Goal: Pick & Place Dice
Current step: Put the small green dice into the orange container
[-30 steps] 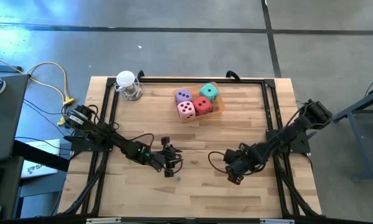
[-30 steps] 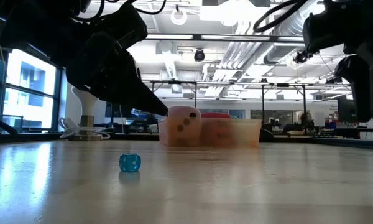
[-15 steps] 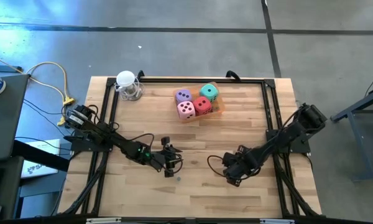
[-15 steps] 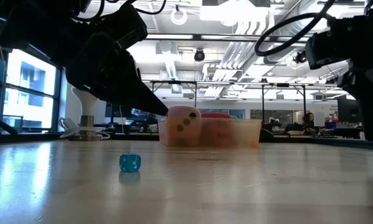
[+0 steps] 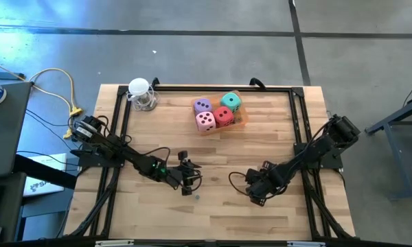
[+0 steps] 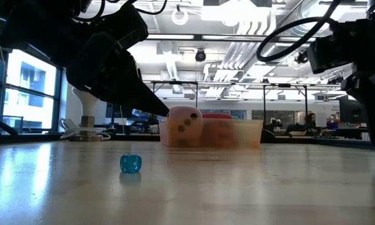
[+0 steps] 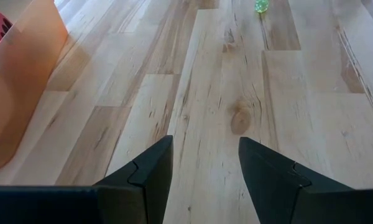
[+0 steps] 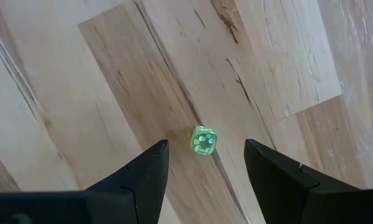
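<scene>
As seen from above, left to right across the tabletop (image 5: 275, 137):

- Coiled yellow cable (image 5: 60, 81), off the tabletop edge toward 10 o'clock.
- White-domed small fixture (image 5: 141, 92), at 11 o'clock on the tabletop.
- Left gripper (image 5: 190, 178), near centre, toward 7 o'clock; fingers parted with bare wood between them in the left wrist view, nothing held.
- Tiny blue die (image 6: 130, 163), alone on the wood in the low view, near the left gripper, well apart from the tray.
- Orange tray (image 5: 241, 121), shallow, at 12 o'clock; holds all four large dice, packed close together.
 - Purple die (image 5: 202, 105), tray's 10 o'clock corner.
 - Pink die (image 5: 206, 121), tray's 7 o'clock corner, touching the purple die.
 - Red die (image 5: 224, 116), just beside the pink die.
 - Teal-green die (image 5: 231, 101), tray's 1 o'clock corner, next to the red die.
- Right gripper (image 5: 255, 195), toward 5 o'clock of centre; fingers spread, empty.
- Tiny green die (image 8: 203, 141), on the wood, framed between the right gripper's parted fingers in the right wrist view; contact not visible.
</scene>
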Robot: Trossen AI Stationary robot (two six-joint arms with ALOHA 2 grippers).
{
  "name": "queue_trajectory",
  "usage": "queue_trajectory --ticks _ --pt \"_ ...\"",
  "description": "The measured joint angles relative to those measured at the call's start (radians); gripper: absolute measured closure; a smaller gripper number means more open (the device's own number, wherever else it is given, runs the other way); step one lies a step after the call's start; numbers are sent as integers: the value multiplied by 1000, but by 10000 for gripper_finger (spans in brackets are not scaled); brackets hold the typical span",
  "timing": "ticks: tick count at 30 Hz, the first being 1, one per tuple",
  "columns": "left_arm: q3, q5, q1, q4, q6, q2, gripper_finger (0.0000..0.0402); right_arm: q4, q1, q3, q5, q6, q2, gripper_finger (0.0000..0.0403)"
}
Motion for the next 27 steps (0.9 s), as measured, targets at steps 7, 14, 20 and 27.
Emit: queue_trajectory --ticks 7,14,20,27 --pt "0 0 0 0 0 0 225 18 0 0 0 1 0 202" --pt "0 0 0 0 0 0 225 16 -6 0 1 1 0 202" --pt "0 0 0 0 0 0 225 15 1 0 0 4 0 202" --pt "0 0 0 0 0 0 225 15 2 0 -3 23 -1 202"
